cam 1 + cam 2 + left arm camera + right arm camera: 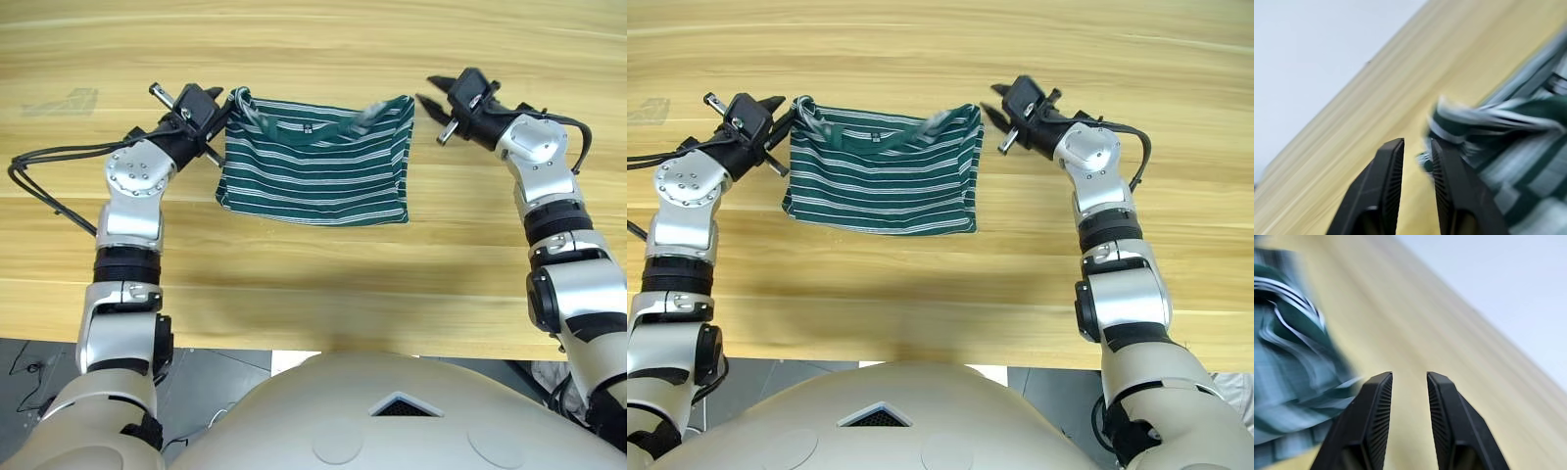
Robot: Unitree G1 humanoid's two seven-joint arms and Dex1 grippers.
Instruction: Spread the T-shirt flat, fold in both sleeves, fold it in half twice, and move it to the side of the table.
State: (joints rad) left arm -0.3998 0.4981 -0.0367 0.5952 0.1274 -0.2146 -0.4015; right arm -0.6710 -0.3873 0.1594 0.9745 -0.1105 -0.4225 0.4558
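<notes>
T-shirt (313, 171): dark green with thin white stripes, folded into a compact rectangle. It lies flat on the light wooden table (313, 294), directly between the two grippers. The collar side is on the far edge, level with the fingertips of both. The near edge sits back toward the wrists.

Both far corners of the shirt are rumpled and raised a little off the wood. The rest of the cloth is flat.

Left gripper (227, 102): tips right at the shirt's far corner on its own side, pointing inward at the cloth. In the left wrist view the two black ribbed fingers (1393, 169) stand a narrow gap apart. Bare table shows between them and nothing is clamped. The bunched corner lies just beside one finger, and contact cannot be judged.

Right gripper (431, 103): just beside the opposite far corner and apart from the cloth, tips pointing inward. In the right wrist view its fingers (1376, 421) are parted somewhat wider, with bare wood in the gap.

Collar (306, 125): open neckline with a small dark label at centre.
</notes>
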